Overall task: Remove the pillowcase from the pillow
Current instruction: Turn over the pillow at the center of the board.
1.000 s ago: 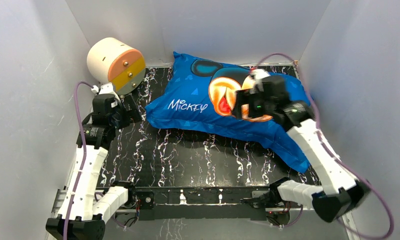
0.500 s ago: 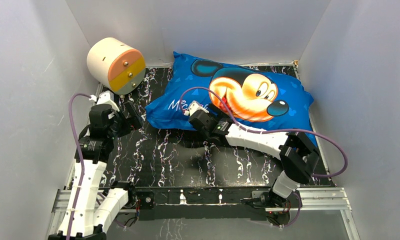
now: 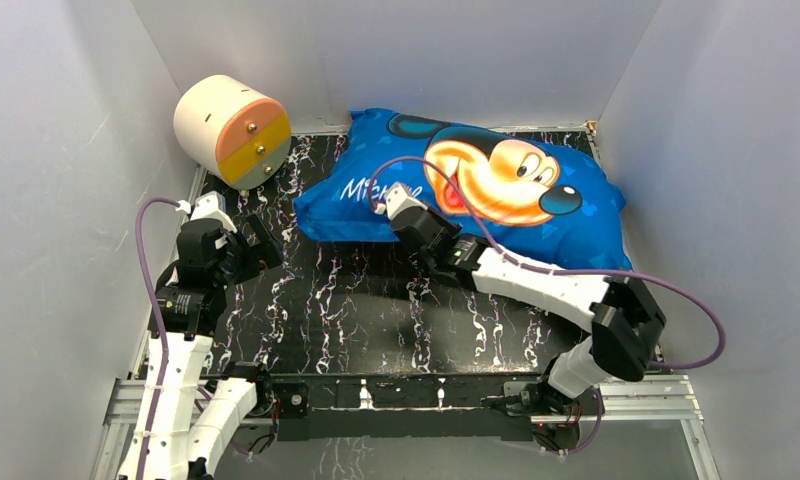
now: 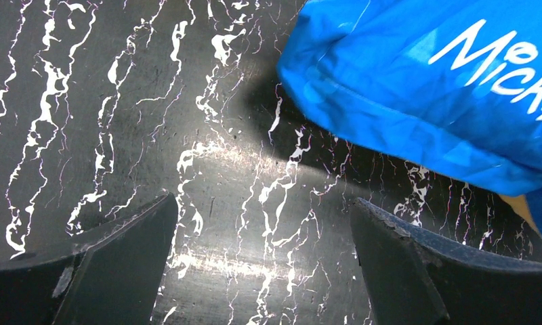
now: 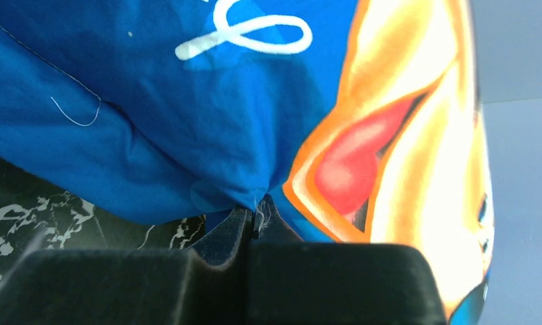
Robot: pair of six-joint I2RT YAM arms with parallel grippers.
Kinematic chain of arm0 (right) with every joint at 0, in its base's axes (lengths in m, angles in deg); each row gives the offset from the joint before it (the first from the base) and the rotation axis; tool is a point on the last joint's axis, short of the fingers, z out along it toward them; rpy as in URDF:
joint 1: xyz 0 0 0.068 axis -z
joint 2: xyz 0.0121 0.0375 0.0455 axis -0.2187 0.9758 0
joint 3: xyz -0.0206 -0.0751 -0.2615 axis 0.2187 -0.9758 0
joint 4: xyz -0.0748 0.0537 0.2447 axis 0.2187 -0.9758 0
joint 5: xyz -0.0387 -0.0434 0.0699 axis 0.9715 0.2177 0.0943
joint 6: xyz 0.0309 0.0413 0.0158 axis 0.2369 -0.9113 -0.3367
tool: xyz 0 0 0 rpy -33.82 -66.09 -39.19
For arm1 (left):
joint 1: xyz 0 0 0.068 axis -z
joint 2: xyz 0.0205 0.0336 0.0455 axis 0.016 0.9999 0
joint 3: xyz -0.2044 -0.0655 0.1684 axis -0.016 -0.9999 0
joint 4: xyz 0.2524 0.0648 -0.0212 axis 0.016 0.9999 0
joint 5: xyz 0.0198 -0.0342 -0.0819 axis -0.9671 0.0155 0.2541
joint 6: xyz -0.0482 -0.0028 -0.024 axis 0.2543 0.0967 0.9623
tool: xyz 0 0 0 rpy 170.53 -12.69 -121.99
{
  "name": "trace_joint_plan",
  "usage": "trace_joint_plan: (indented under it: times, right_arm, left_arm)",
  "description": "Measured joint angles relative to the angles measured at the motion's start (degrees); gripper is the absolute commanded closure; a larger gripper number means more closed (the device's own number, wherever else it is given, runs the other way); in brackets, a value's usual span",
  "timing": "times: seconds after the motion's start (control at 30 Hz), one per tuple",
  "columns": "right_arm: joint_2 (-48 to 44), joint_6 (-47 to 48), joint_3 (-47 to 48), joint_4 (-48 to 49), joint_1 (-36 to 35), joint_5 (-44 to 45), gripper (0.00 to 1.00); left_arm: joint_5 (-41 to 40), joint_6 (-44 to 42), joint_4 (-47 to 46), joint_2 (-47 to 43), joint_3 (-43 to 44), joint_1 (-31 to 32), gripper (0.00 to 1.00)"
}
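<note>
The blue pillowcase [image 3: 496,190] with the Mickey print lies plump at the back right of the table, "Mickey" lettering toward its left end. The pillow is hidden inside it. My right gripper [image 3: 401,222] sits at the pillowcase's near edge, left of the face print. In the right wrist view the right gripper [image 5: 253,217] is shut, a pinch of blue pillowcase [image 5: 187,122] fabric caught at its tips. My left gripper [image 3: 269,250] hovers left of the pillowcase's left corner. In the left wrist view the left gripper [image 4: 263,200] stands open over bare table, the pillowcase [image 4: 417,88] corner beyond.
A cream cylinder [image 3: 231,128] with an orange-yellow end lies at the back left corner. The table [image 3: 356,310] is black marble-patterned, closed in by white walls at the left, back and right. A purple cable loops above the right arm.
My right arm swung from over the pillowcase's middle down to its near edge and shut on the fabric. The pillowcase's near edge rose slightly. The left arm barely shifted.
</note>
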Motion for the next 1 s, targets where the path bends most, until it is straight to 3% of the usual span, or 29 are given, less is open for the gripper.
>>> trace_joint_plan:
  times: [0.17, 0.3, 0.43, 0.63, 0.83, 1.0]
  right_arm:
    - [-4.1, 5.7, 4.2, 3.2, 1.3, 4.3, 1.0]
    - [-4.1, 6.3, 14.1, -1.2, 1.6, 4.7, 1.0]
    - [-5.3, 0.9, 22.2, -8.8, 1.1, -1.7, 1.0]
    - [-9.7, -7.2, 23.2, -16.2, 0.1, -15.4, 1.0]
    - [-1.3, -12.0, 30.7, -17.4, 0.5, -8.0, 1.0]
    - [4.6, -13.1, 42.1, -19.4, 7.9, -6.7, 1.0]
  left_arm:
    - [-0.4, 1.8, -0.1, -0.3, 0.0, 0.0, 0.02]
    - [-0.9, 4.0, -0.5, -2.1, 0.0, 0.0, 0.02]
    - [-1.5, 4.8, -1.2, -4.7, 0.0, 0.0, 0.02]
    - [-2.3, 5.4, -1.5, -4.5, 0.0, 0.0, 0.02]
    - [-2.0, 5.1, -1.7, -3.8, 0.0, 0.0, 0.02]
    - [2.6, 4.2, -3.0, -2.4, 0.0, 0.0, 0.02]
